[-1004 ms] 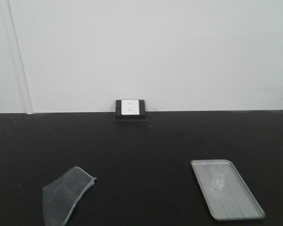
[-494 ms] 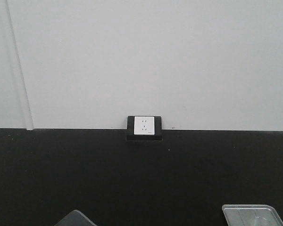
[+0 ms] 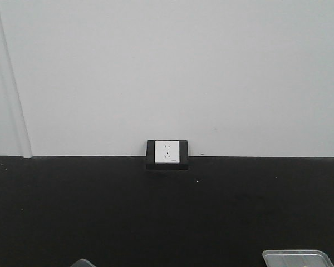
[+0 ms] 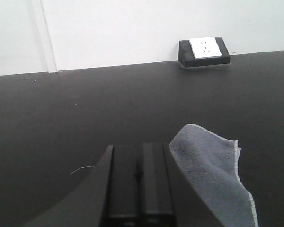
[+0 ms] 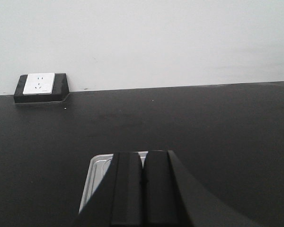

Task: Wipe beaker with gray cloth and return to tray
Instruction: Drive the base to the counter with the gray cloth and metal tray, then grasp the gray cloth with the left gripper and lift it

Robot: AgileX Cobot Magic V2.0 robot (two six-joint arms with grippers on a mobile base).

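Note:
The gray cloth (image 4: 214, 168) lies on the black table just right of my left gripper (image 4: 139, 150), which is shut and empty. Only a tip of the cloth (image 3: 82, 262) shows at the bottom of the front view. The silver tray (image 5: 95, 174) lies under and to the left of my right gripper (image 5: 142, 156), which is shut and empty; the fingers hide most of the tray. The tray's far rim (image 3: 295, 257) shows at the bottom right of the front view. The beaker is out of view.
A white wall socket in a black housing (image 3: 167, 154) sits at the back of the black table against the white wall; it also shows in the left wrist view (image 4: 204, 50) and the right wrist view (image 5: 40, 86).
The front view has tilted upward: cloth and tray have slid down to the bottom edge, and the beaker on the tray has left the frame.

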